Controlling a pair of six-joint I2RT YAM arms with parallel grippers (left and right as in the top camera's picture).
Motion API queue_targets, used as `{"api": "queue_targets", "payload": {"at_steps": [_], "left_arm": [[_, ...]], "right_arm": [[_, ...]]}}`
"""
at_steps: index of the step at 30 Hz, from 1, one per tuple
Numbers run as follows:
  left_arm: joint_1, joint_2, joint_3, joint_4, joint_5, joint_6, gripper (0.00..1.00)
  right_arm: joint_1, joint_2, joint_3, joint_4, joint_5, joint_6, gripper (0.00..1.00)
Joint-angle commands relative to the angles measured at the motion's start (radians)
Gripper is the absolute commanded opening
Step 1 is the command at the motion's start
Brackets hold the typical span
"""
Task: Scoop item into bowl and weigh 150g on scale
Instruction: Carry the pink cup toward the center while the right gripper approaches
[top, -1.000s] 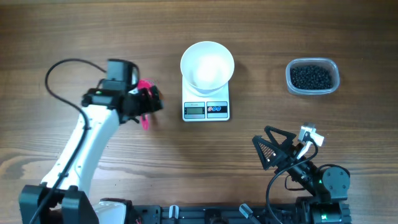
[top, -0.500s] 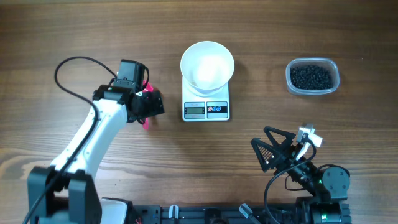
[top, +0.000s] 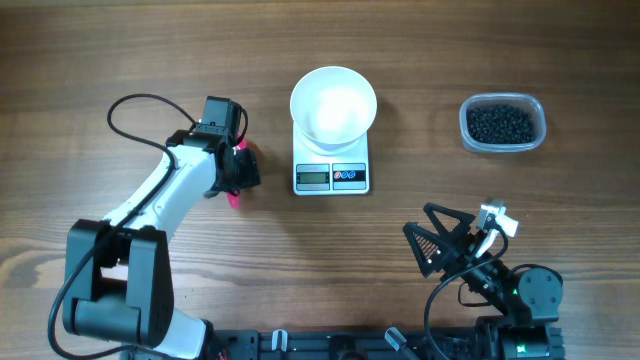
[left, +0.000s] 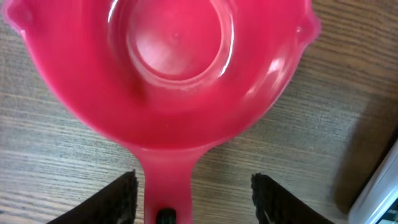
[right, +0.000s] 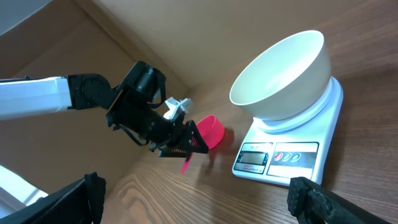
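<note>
The pink scoop (left: 180, 68) lies on the wood left of the scale, cup empty, with its handle (left: 166, 186) running back between my left gripper's fingers (left: 121, 199). My left gripper (left: 194, 186) is open astride that handle, the left finger close to it and the right one well apart. From overhead the left gripper (top: 243, 168) covers most of the scoop (top: 235, 197). The white bowl (top: 333, 104) sits empty on the white scale (top: 332, 176). The item, black beads (top: 500, 122), fills a clear tub at the right. My right gripper (top: 450, 240) rests open near the front edge.
The right wrist view looks across the table at the bowl (right: 280, 68), the scale (right: 292, 146), the scoop (right: 210, 132) and the left gripper (right: 180, 146). The clear tub (top: 541, 125) stands far right of the scale. A black cable (top: 130, 110) loops behind the left arm.
My left arm has swung a little to the right over the scoop, and its jaws have narrowed around the handle. The right arm has not moved.
</note>
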Motion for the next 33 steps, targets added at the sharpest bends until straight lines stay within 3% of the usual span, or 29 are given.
{"api": "queue_targets", "payload": {"at_steps": [1,12,26,33], "left_arm": [[0.006,0.012,0.006,0.007,0.005,-0.003,0.58],[0.006,0.012,0.006,0.011,0.005,-0.011,0.34],[0.006,0.012,0.006,0.014,0.008,-0.055,0.16],[0.006,-0.006,0.044,0.033,0.156,-0.132,0.04]], "right_arm": [[0.003,0.002,0.001,-0.001,-0.019,-0.02,1.0],[0.003,0.002,0.001,-0.001,-0.02,-0.021,1.0],[0.003,0.002,0.001,-0.005,-0.05,-0.042,1.0],[0.003,0.041,0.057,-0.045,-0.057,-0.045,1.0]]}}
